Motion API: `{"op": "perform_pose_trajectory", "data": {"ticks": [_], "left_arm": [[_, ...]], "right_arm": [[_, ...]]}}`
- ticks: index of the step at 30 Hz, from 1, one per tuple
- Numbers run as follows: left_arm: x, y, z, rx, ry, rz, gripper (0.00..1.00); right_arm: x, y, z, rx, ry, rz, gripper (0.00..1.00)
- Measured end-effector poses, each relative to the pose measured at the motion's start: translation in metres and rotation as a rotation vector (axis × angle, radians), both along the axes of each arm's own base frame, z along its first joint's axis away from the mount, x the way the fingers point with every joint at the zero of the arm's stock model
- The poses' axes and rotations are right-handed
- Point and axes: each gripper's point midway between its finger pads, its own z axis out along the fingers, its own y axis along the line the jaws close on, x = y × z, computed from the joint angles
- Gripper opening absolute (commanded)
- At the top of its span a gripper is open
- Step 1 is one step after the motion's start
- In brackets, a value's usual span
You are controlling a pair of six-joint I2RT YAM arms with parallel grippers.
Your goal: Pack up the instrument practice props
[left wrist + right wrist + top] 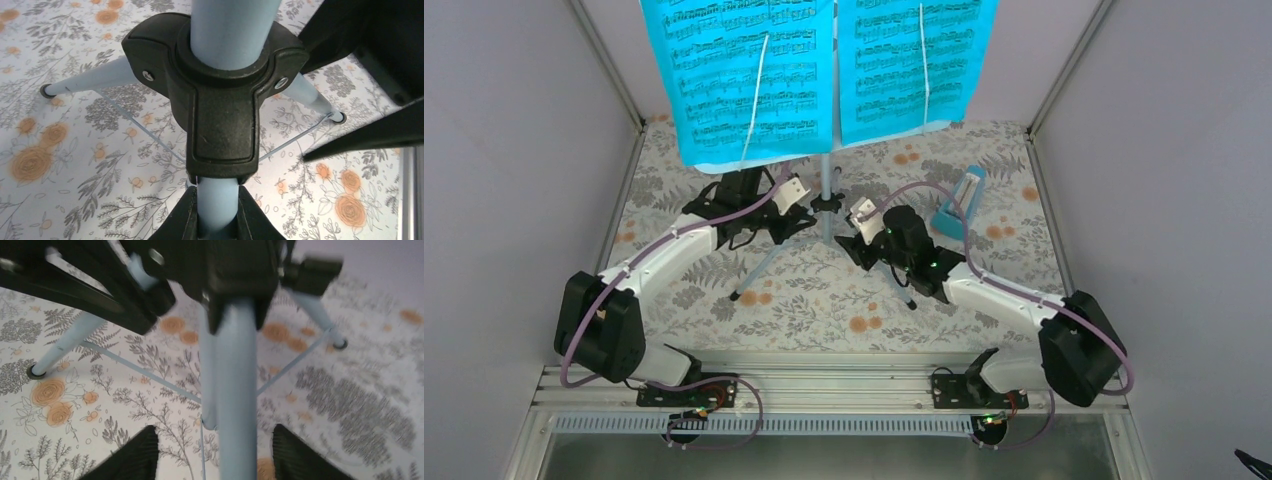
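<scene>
**Two grippers down low on the music stand**

The left gripper (217, 220) is squeezed tight on a pale blue tube of the music stand (828, 190), just under the black hub (217, 100) where the legs meet. The right gripper (215, 455) has its jaws wide apart, with another blue tube between them that touches neither one. The stand is upright in the middle of the flowery table (994, 270). The blue pages (744, 70) rest up top, and the little metronome (959, 203) sits near it on the right. I think the job now is to fold the stand. To do it well, the right gripper should close softly on its tube first. The left one should hold firm so the stand does not tip and drop the pages. The pages show printed notes, too small to read, and I see no brand names.
</scene>
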Motion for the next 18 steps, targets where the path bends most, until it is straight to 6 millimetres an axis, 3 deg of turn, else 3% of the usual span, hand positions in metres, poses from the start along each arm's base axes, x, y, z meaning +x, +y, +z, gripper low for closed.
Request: {"op": "perform_pose_trajectory", "data": {"ticks": [3,6,9,17,18], "left_arm": [[0.007,0.001,0.001,0.009,-0.013,0.040,0.02],[0.016,0.003,0.001,0.008,-0.023,0.093,0.02],[0.027,0.003,0.002,-0.020,-0.029,0.149,0.02],[0.066,-0.020,0.004,-0.121,-0.045,0.211,0.03],[0.070,-0.022,0.004,-0.129,-0.048,0.216,0.11]], "right_arm": [[-0.003,-0.001,0.024,0.065,-0.054,-0.006,0.87],[-0.006,-0.008,0.048,0.132,-0.110,-0.032,0.99],[-0.011,-0.017,0.059,0.180,-0.139,-0.056,1.00],[-0.018,-0.033,0.062,0.236,-0.120,-0.120,1.00],[-0.018,-0.035,0.063,0.244,-0.118,-0.132,1.00]]}}
